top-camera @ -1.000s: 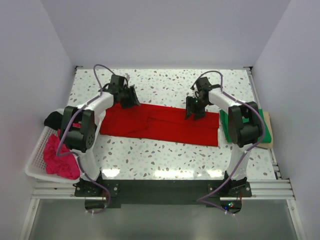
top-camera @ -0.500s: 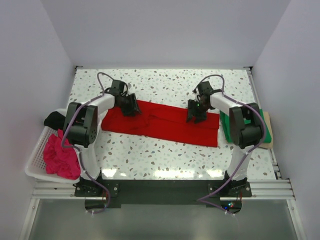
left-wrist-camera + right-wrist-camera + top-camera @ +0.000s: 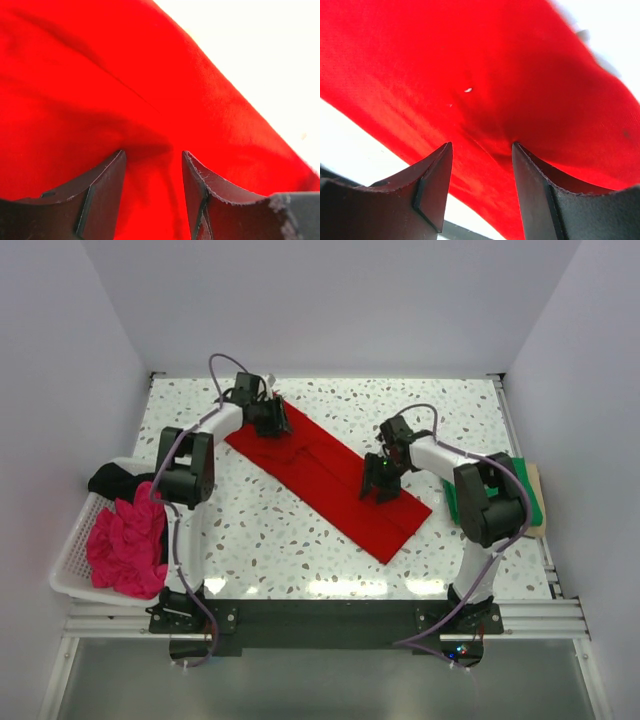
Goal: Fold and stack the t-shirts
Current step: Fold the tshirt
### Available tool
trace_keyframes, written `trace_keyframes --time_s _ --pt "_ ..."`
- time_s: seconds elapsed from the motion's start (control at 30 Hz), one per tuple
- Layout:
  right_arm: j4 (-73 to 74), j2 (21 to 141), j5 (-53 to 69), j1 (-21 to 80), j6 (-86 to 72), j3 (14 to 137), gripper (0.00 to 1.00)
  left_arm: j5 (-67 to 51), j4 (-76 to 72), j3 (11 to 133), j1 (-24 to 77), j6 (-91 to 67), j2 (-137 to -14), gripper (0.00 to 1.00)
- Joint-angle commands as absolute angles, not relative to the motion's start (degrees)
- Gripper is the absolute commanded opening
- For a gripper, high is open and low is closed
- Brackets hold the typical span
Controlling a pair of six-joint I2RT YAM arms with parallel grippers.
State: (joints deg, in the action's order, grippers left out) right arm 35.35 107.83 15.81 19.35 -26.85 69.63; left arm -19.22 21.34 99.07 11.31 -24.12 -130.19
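Observation:
The bright red t-shirt, folded into a long strip, lies diagonally on the speckled table from far left to near right. My left gripper is open with its fingertips pressed down on the strip's far-left end; red cloth fills the gap between them. My right gripper is open and pressed on the strip toward its near-right end, over red cloth. The green t-shirt lies folded at the right. The magenta t-shirt and the black one are at the left.
A white slotted basket at the table's left edge holds the magenta shirt, with the black shirt at its far end. The green shirt lies on a tan board at the right edge. White walls enclose the table on three sides.
The red strip has swung from lying nearly level to a diagonal. My left gripper moved toward the far side with its end, and my right gripper moved nearer and slightly left.

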Motion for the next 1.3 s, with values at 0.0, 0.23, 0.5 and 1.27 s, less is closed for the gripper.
trace_keyframes --time_s 0.0,0.23,0.5,1.27 --pt "38.41 109.07 15.38 24.95 -32.42 66.53 0.55 -15.11 23.82 100.45 10.81 -17.94 -137.98 0.55" --pt "36.74 109.51 14.94 33.21 -39.98 66.71 0.55 -18.8 22.94 105.46 10.81 -14.68 -142.29 0.55" --pt "35.68 112.58 15.91 39.45 -46.49 71.18 0.55 -25.74 16.8 110.21 11.95 -15.73 -147.21 0.55" --pt "50.27 104.44 9.23 43.95 -36.92 80.69 0.61 -32.43 1.5 108.99 17.23 -25.04 -136.6 0.61"
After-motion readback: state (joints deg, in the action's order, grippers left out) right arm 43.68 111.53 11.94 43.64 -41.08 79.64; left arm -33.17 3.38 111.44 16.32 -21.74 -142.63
